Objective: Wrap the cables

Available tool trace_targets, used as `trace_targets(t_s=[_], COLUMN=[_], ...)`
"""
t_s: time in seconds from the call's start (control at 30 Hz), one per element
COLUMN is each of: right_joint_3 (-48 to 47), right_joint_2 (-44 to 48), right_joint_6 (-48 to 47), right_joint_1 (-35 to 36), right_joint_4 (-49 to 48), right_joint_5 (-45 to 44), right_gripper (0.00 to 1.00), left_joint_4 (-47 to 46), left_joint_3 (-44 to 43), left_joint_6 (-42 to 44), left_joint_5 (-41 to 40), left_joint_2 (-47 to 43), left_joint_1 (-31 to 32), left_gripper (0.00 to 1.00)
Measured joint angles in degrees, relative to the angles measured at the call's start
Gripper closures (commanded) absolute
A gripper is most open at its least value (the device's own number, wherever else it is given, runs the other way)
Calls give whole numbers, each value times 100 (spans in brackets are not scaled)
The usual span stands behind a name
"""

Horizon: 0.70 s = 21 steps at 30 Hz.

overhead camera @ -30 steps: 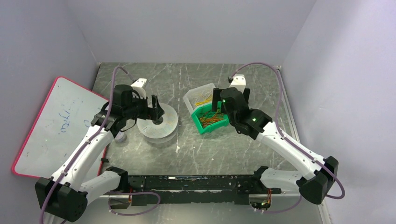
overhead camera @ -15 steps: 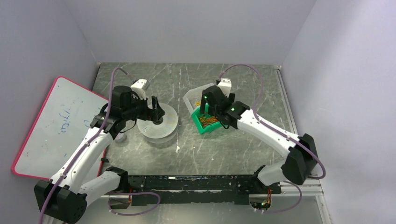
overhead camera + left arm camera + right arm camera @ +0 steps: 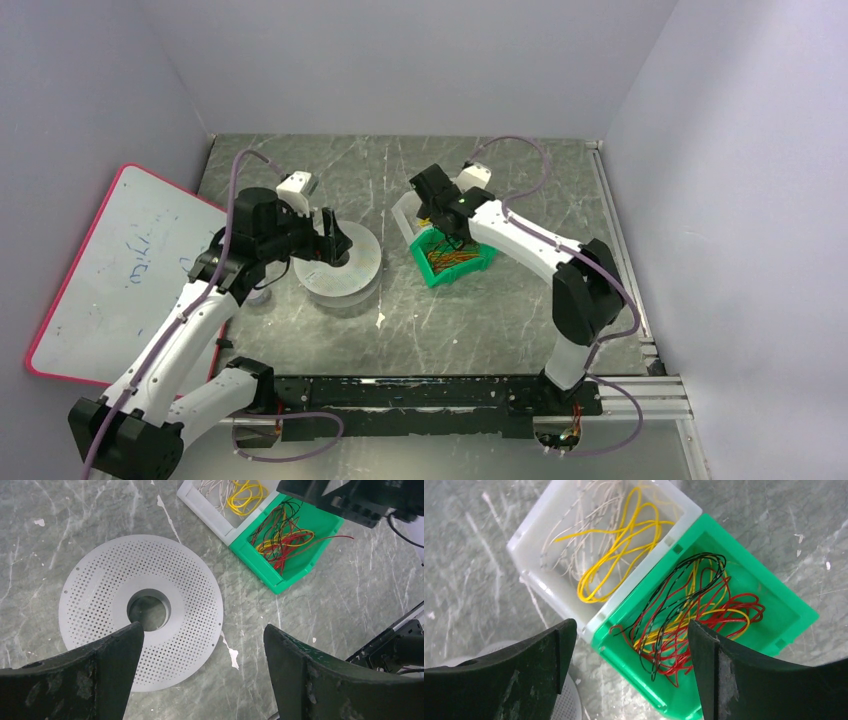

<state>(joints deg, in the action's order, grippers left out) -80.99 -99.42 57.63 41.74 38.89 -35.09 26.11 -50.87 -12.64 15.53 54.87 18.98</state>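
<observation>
A green bin [image 3: 455, 258] [image 3: 751, 630] [image 3: 300, 545] holds a tangle of red, yellow and black cables [image 3: 689, 625] [image 3: 282, 535]. A white bin [image 3: 549, 555] [image 3: 210, 507] joined to its far side holds yellow and white cables [image 3: 619, 545]. My right gripper [image 3: 432, 205] [image 3: 626, 672] is open and empty, hovering over the two bins. A grey perforated disc [image 3: 345, 270] [image 3: 140, 610] with a centre hole lies on the table. My left gripper [image 3: 333, 238] [image 3: 202, 677] is open and empty above the disc.
A whiteboard with a red frame [image 3: 110, 270] leans at the left wall. A black rail [image 3: 420, 395] runs along the near edge. The table is grey marbled stone [image 3: 470, 320] with white scuffs. Walls close in on three sides.
My right arm has swung left and down, bringing its gripper from the green bin's right side to above the bins. My left gripper has barely moved.
</observation>
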Motion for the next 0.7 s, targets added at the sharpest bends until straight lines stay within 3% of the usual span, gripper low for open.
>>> trace_targets(t_s=[0.43,0.7], right_joint_3=[-66,-328], right_joint_2=[-758,-1161], right_joint_6=[584,647], right_joint_1=[-769,-763], right_joint_4=[-273,-258], right_joint_5=[514,621], right_gripper=[26,44], left_joint_4=[0,7], left_joint_3=[7,7], left_joint_6=[0,0], left_joint_5=[-90,-175], left_joint_2=[-136,-142], left_joint_1=[232,262], left_gripper=[7,7])
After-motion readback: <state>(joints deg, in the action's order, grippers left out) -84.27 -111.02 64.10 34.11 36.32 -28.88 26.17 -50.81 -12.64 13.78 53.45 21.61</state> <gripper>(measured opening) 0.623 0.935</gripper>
